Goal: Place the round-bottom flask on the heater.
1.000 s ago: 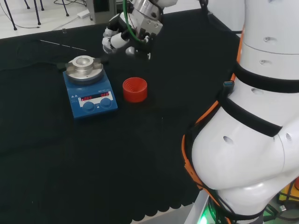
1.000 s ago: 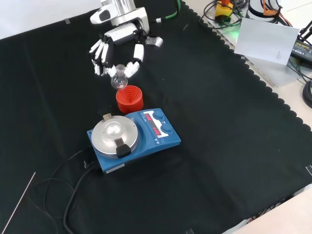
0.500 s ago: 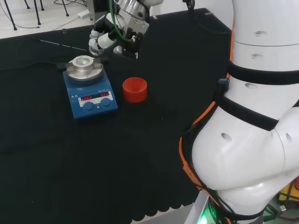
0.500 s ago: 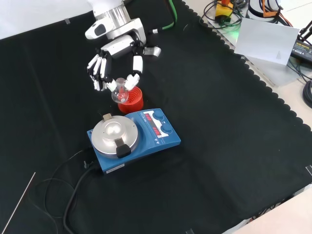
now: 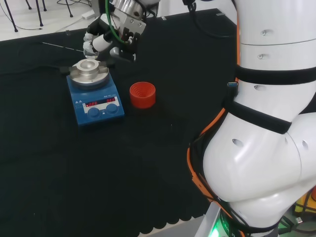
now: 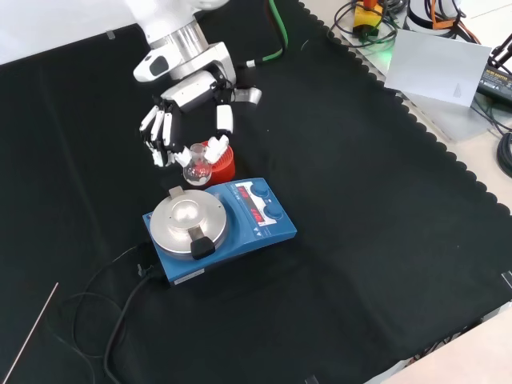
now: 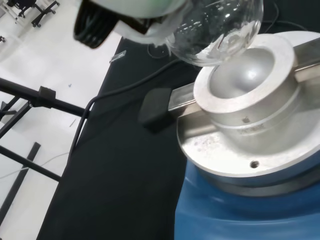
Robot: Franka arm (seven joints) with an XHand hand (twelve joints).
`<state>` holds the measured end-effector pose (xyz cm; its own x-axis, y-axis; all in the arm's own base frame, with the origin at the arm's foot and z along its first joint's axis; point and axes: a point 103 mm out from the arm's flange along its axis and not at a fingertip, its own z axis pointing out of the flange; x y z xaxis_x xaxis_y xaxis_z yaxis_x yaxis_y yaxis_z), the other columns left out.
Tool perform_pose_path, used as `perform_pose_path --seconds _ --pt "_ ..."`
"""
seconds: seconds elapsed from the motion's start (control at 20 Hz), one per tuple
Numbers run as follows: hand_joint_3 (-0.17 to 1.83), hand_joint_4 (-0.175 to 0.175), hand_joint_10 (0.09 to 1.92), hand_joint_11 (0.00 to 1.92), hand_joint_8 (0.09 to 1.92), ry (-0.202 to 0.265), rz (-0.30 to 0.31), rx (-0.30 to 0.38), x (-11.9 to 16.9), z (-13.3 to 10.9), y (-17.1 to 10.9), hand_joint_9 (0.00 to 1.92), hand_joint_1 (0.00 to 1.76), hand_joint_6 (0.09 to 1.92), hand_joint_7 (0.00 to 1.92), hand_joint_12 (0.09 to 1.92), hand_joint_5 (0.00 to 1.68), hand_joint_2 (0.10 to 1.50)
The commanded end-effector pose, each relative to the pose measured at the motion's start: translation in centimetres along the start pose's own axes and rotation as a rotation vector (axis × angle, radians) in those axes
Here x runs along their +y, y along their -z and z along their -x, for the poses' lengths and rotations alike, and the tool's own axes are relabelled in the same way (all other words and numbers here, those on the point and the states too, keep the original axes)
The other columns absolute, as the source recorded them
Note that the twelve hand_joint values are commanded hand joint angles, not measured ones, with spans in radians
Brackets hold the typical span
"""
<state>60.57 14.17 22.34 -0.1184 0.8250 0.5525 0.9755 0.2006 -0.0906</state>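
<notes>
The hand (image 6: 188, 120) is seen with its fingers (image 6: 160, 132) and thumb curled in around the neck of the round-bottom flask (image 6: 196, 166), so the flask is pinched and carried with its bulb hanging down, clear of everything. In the front view the bulb is held just above the far edge of the heater (image 6: 220, 228), between the silver bowl-shaped block (image 6: 186, 218) and the red ribbed stand (image 6: 222, 160) behind it. In the wrist view the glass bulb (image 7: 215, 30) is shown right over the rim of the block's hollow (image 7: 242, 75), near it but not yet seated. The flask looks like thin clear glass, so it's probably light, stiff, slick and pretty fragile; the neck is judged the sensible place to take it, since the round bottom needs to be left free to drop into the hollow. A knock against the metal rim is the thing to be avoided, so a slow lowering with the bulb centred over the hollow would likely be called for. The heater itself is set toward the left part of the black cloth (image 5: 59, 173) in the head view, well in from the scalloped near edge, with its black cable (image 6: 120, 320) trailing off toward the cloth's lower left corner in the front view. A thin rod (image 5: 64, 48) is left lying near the far edge in the head view.
</notes>
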Motion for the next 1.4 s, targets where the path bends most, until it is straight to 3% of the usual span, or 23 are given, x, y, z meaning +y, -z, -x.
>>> perform_pose_path --seconds 0.05,1.4 --pt "0.87 0.151 0.48 0.32 0.54 0.014 -0.037 -0.005 1.0 -0.9 -1.4 0.76 1.08 1.1 0.6 1.3 1.08 0.65" --pt "0.88 0.155 0.48 0.32 0.55 -0.006 -0.075 -0.015 3.9 1.0 -3.4 0.75 1.08 1.1 0.6 1.3 1.09 0.64"
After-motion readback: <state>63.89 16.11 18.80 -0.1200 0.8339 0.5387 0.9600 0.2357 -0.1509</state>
